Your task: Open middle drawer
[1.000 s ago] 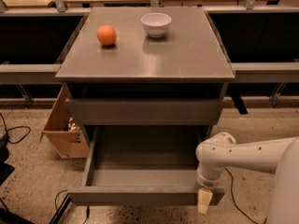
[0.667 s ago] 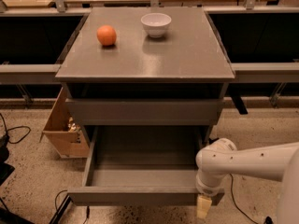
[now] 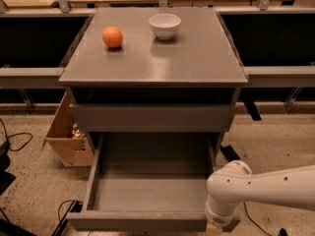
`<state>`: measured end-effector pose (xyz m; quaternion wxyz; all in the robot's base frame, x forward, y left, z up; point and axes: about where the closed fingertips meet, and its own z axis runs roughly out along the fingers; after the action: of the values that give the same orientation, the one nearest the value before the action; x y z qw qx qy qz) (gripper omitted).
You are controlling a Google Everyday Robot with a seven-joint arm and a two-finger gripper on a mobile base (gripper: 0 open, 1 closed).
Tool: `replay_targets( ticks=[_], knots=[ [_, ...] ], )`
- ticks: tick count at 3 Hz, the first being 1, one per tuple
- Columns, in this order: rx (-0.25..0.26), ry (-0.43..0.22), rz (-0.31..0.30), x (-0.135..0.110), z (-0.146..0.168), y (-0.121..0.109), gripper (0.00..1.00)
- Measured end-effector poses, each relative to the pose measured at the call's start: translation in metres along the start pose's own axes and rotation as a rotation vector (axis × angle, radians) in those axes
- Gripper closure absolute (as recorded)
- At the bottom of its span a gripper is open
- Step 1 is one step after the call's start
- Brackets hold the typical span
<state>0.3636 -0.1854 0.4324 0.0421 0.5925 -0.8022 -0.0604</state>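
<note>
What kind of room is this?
Probably a robot lab: loose cables on the floor, a cardboard box, and a white arm whose gripper hangs at the front of the open drawer.

Open middle drawer (image 3: 147, 193) interior free from above, gripper (image 3: 213, 228) at its front right corner, cardboard box (image 3: 64, 139) crowding left flank

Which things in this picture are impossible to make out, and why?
Camera view:
- Gripper, at the open drawer's front right corner: cut off by the picture's bottom edge.
- Whatever lies below the open drawer: hidden by it.
- Cardboard box contents: mostly hidden by the cabinet, too small.
</note>
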Motion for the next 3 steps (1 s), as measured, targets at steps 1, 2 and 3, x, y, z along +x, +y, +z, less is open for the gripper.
replay_targets(
  ticks=[1,2,3],
  knots=[
    [0.000,0.000,0.000,0.000,-0.002,0.000,0.86],
    [-0.080,-0.007,-0.009,0.009,0.005,0.047,1.00],
    [-0.112,-0.012,-0.010,0.011,0.006,0.063,0.81]
  ],
)
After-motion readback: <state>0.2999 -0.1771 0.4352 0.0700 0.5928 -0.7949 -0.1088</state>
